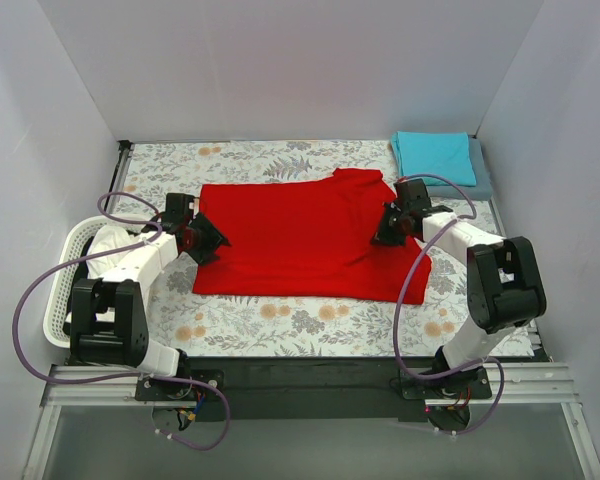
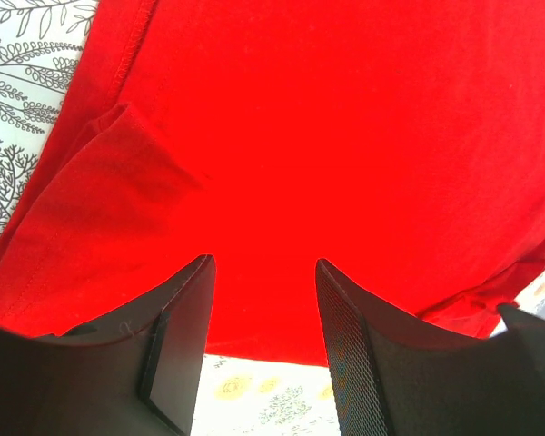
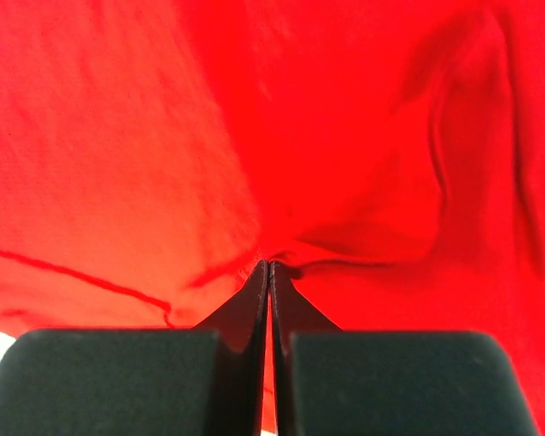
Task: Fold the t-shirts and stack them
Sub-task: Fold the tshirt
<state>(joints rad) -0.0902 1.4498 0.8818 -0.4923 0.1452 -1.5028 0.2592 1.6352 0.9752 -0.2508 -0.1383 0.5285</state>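
Observation:
The bright red t-shirt [image 1: 300, 240] lies spread flat across the middle of the floral tablecloth. My left gripper [image 1: 208, 243] is at the shirt's left edge. In the left wrist view it [image 2: 263, 263] stands open, its fingers apart over the red cloth [image 2: 345, 136], with the hem and tablecloth showing between them. My right gripper [image 1: 385, 232] is at the shirt's right side near the collar. Its jaws [image 3: 269, 265] are shut on a pinched fold of the red cloth [image 3: 118, 136]. A folded teal t-shirt [image 1: 435, 155] lies on a folded grey-blue one [image 1: 483, 180] at the back right corner.
A white lattice basket [image 1: 65, 260] with pale cloth inside stands at the table's left edge, beside the left arm. White walls close in the back and both sides. Purple cables loop from each arm.

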